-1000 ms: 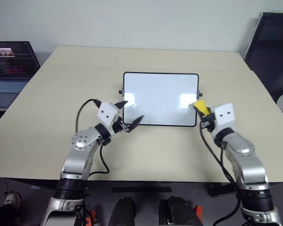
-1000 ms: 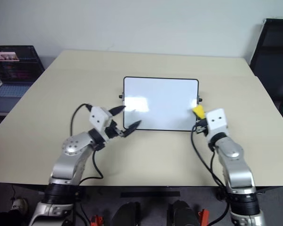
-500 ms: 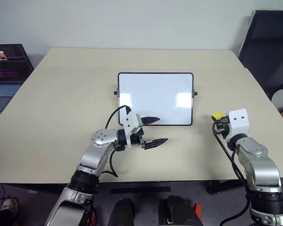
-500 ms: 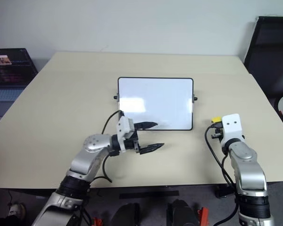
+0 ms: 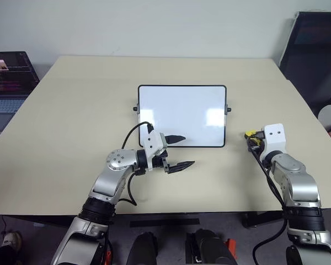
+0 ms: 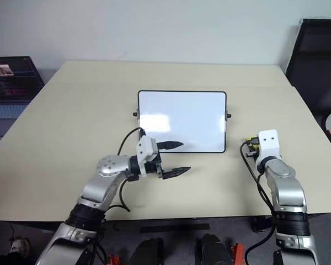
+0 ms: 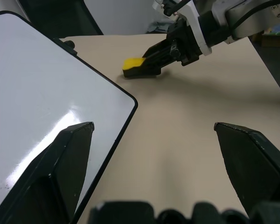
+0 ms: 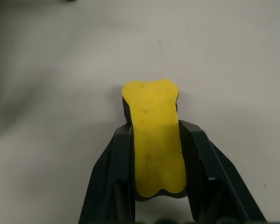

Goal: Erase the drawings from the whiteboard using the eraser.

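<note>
The whiteboard [image 5: 182,113] stands propped up in the middle of the table, its face plain white with two glare patches; the drawings are out of view. My left gripper [image 5: 180,152] points right at the board's near edge and is open, one finger over the frame, the other over bare table. My right gripper [image 5: 250,136] sits low on the table just right of the board, shut on the eraser [image 8: 154,135], whose yellow top pokes out between the fingers [image 8: 114,172]. In the left wrist view, the eraser [image 7: 136,65] rests on the table beyond the board's corner [image 7: 130,102].
An open laptop [image 5: 8,77] stands off the table's left edge. A black chair [image 5: 314,52] is at the back right. Bare beige table [image 5: 71,121] surrounds the board on all sides.
The camera has shifted. My right gripper carried the eraser off the board's right edge down to the table beside it. My left gripper swung to point right along the board's near edge.
</note>
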{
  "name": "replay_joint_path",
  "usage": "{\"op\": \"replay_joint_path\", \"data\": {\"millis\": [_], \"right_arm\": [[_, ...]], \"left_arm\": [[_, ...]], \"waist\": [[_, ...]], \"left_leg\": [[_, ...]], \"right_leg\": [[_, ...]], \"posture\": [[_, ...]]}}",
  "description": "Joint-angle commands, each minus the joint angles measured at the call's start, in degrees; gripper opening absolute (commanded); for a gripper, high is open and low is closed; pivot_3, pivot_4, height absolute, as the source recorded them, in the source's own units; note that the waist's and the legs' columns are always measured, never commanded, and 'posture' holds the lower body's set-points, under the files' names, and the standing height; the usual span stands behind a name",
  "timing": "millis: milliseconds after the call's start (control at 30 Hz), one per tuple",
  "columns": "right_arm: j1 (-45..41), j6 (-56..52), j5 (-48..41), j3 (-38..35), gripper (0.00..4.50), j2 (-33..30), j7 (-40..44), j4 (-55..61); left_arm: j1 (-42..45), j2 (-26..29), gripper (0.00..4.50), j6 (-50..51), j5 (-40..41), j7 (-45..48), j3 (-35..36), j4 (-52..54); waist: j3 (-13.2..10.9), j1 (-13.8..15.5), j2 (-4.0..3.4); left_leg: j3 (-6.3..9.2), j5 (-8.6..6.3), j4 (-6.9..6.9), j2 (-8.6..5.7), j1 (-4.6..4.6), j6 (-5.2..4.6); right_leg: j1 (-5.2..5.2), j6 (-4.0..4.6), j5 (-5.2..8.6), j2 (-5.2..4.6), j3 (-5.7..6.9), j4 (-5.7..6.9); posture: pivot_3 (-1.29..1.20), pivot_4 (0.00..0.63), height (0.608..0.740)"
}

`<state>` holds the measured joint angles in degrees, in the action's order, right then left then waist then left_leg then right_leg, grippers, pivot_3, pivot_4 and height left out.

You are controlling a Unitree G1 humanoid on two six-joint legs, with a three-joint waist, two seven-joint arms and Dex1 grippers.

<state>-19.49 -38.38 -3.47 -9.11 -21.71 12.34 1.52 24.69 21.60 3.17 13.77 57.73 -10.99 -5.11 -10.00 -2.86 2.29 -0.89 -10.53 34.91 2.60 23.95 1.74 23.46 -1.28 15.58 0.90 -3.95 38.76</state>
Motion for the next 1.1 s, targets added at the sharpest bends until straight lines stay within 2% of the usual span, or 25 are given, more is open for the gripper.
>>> {"op": "replay_joint_path", "data": {"millis": [33,667,733,867,1000,1033,1100], "right_arm": [[-0.81,0.96,-0.25,-1.38,0.99,-0.77,-0.55,0.75],[1.01,-1.95,-1.65,-2.68,0.99,0.11,-2.26,3.02],[0.95,-2.06,-2.17,-2.77,1.70,0.23,-2.32,3.08],[0.84,-2.05,-2.52,-2.70,2.83,0.05,-2.76,3.09],[0.86,-2.06,-2.30,-2.61,4.26,-0.21,-3.30,3.23],[0.87,-2.07,-2.30,-2.65,4.49,-0.24,-3.37,3.32],[0.88,-2.03,-2.31,-2.73,4.49,-0.26,-3.50,3.40]], "left_arm": [[0.30,0.31,4.50,0.14,0.08,-0.70,0.37,3.22],[1.00,0.41,4.50,1.84,0.56,-0.34,0.12,3.89],[0.98,0.49,4.50,1.83,0.56,-0.33,0.19,3.95],[0.99,0.60,4.50,1.78,0.55,-0.35,0.29,3.93],[0.91,0.62,4.50,1.63,0.51,-0.36,0.33,3.82],[0.85,0.64,4.50,1.59,0.52,-0.32,0.33,3.78],[0.80,0.66,4.50,1.52,0.54,-0.27,0.35,3.69]], "waist": [[0.00,0.01,0.00],[0.00,0.00,0.00],[0.00,-0.01,0.00],[0.00,-0.01,0.00],[0.00,-0.01,0.00],[0.00,-0.01,0.00],[0.00,-0.01,0.00]], "left_leg": [[-0.01,0.00,0.00,0.00,0.00,0.00],[-0.01,0.00,0.01,0.00,-0.03,0.00],[0.00,0.00,0.01,0.00,-0.02,0.00],[-0.01,0.00,0.01,0.00,-0.03,0.00],[-0.01,0.00,0.01,0.00,-0.02,0.00],[-0.01,0.00,0.01,0.00,-0.02,0.00],[-0.01,0.00,0.01,0.00,-0.03,0.00]], "right_leg": [[0.00,0.00,0.00,0.00,0.00,0.00],[0.00,0.00,0.00,0.00,0.00,0.04],[0.00,0.00,0.00,0.00,0.00,0.04],[0.00,0.00,0.00,0.00,0.00,0.04],[0.00,0.00,0.00,0.00,0.00,0.04],[0.00,0.00,0.00,0.00,0.00,0.04],[0.00,0.00,0.00,0.00,0.00,0.04]], "posture": [[0.00,0.150,0.740],[0.00,0.150,0.740],[0.00,0.150,0.740],[0.00,0.150,0.740],[0.00,0.150,0.740],[0.00,0.150,0.740],[0.00,0.150,0.740]]}}
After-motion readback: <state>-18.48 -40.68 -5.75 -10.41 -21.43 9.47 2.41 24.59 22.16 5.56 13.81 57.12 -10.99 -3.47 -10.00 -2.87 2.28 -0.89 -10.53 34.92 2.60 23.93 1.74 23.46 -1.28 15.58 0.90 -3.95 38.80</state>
